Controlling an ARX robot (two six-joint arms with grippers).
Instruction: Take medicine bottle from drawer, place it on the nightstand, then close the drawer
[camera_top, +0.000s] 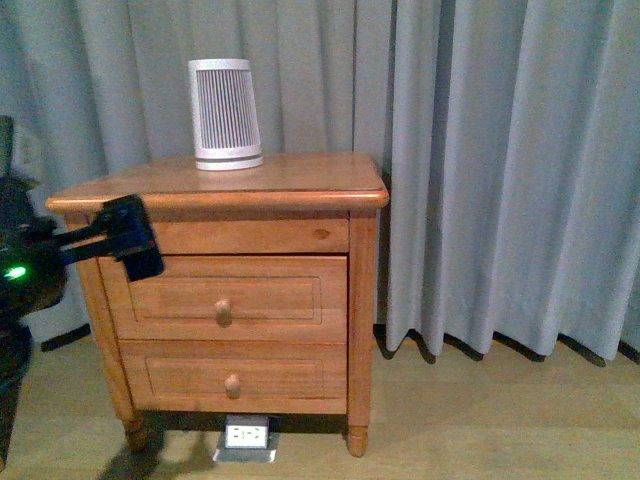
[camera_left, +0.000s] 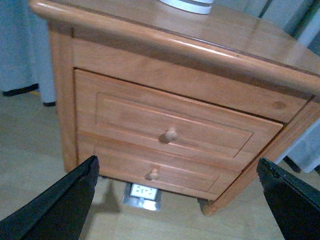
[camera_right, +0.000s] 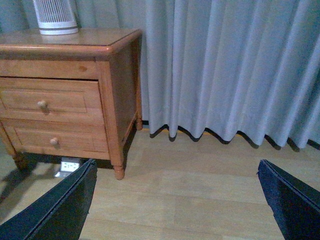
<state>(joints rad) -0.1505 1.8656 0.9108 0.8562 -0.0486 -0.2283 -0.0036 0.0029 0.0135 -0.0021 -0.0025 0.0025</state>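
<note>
Hovering off the front left corner of the nightstand (camera_top: 300, 175), left gripper (camera_top: 128, 238) is spread wide; right gripper (camera_right: 176, 165) too, both carrying nothing. Upper drawer (camera_top: 270, 290) is looking shut, bottle presumably hiding inside, unseen. Risk: grip slipping off the small round knob (camera_top: 223, 311). Behind, a curtain (camera_top: 500, 170) is hanging; glossy top is carrying a ribbed device (camera_top: 226, 113) near its back edge.

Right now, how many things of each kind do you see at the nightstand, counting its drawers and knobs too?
Nightstand: 1
Drawers: 2, upper drawer and lower drawer
Knobs: 2, upper knob and lower knob
White ribbed device: 1
Floor socket: 1
Total: 7
</note>
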